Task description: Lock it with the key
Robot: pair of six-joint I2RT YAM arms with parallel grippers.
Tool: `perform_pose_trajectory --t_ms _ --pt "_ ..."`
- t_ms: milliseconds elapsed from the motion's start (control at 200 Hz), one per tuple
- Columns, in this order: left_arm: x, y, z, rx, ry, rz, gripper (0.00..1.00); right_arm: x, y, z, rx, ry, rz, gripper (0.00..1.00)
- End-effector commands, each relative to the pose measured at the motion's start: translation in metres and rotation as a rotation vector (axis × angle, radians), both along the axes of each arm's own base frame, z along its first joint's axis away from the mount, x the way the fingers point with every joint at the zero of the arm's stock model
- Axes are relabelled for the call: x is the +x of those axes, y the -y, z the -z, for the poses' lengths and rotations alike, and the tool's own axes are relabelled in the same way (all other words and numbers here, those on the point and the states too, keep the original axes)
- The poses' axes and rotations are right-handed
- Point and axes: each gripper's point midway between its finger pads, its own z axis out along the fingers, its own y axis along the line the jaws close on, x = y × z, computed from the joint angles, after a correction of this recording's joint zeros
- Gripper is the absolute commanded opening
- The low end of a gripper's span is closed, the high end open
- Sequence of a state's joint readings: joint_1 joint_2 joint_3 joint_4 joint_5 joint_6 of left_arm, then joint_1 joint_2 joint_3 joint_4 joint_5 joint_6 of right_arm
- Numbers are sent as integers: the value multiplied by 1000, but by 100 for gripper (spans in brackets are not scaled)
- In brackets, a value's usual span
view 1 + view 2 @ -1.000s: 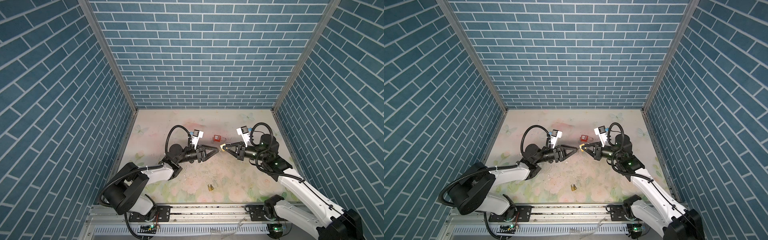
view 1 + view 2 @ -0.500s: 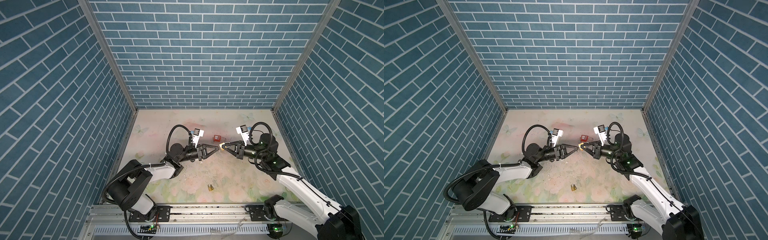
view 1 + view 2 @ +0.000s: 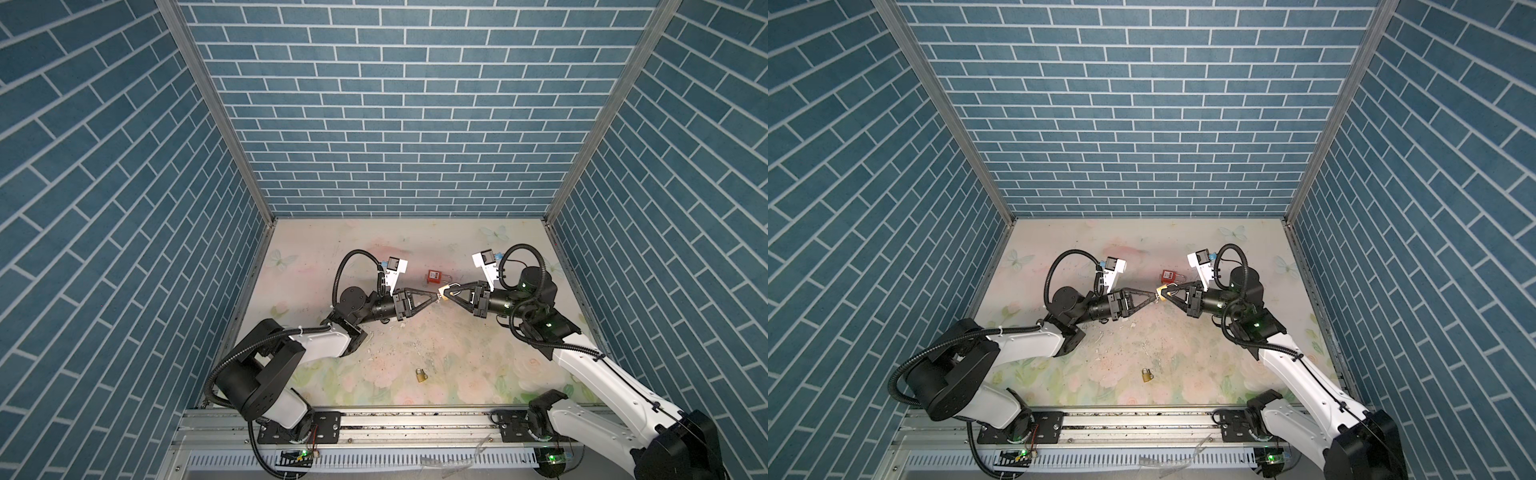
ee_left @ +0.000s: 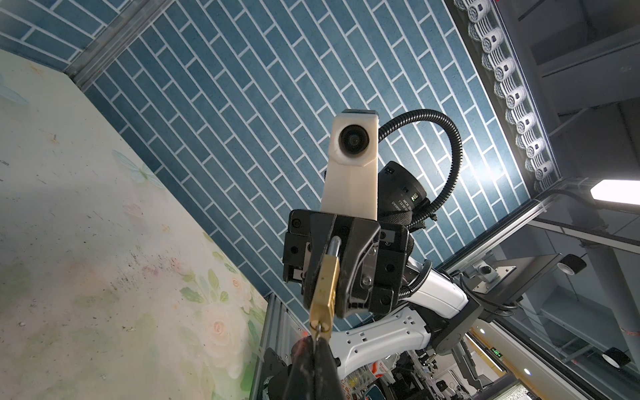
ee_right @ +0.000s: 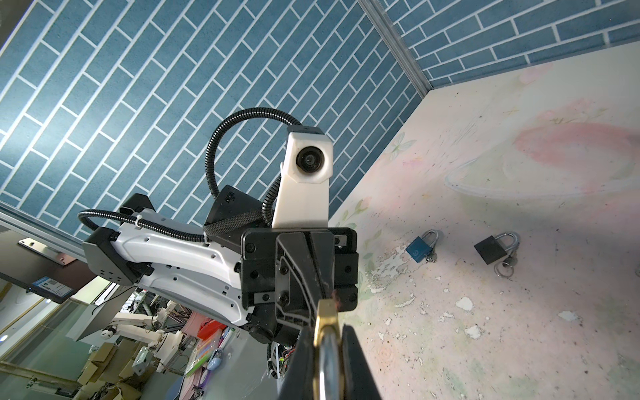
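Brass padlock (image 4: 323, 298) hung above the desk (image 3: 415, 332), clenched in my right pincer (image 5: 327, 349); my left pincer (image 4: 313, 346) gripped the key (image 4: 318, 329) seated in it. Judged best: twist about the key's own axis, no sideways pull.

Brass padlock (image 4: 323, 287); floor (image 4: 86, 242) seemingly floral.

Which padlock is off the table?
The brass padlock clamped in the right gripper, left gripper shut on its key. The red padlock, blue padlock, black padlock and small brass padlock all lie on the table.
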State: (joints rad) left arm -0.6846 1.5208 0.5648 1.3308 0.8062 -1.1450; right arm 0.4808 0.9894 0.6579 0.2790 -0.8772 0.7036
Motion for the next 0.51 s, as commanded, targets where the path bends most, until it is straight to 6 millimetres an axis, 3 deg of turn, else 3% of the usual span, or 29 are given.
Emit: perform_pose_trajectory --t_ms 0,215,500 --pt "-3 -3 -27 -72 73 10 0 2 0 7 -3 0 1 0" --pt "1 -8 -27 -76 70 -22 0 8 9 9 -11 17 44 0" --pt "-5 -19 -6 -34 45 -29 0 28 54 -11 20 66 178 0"
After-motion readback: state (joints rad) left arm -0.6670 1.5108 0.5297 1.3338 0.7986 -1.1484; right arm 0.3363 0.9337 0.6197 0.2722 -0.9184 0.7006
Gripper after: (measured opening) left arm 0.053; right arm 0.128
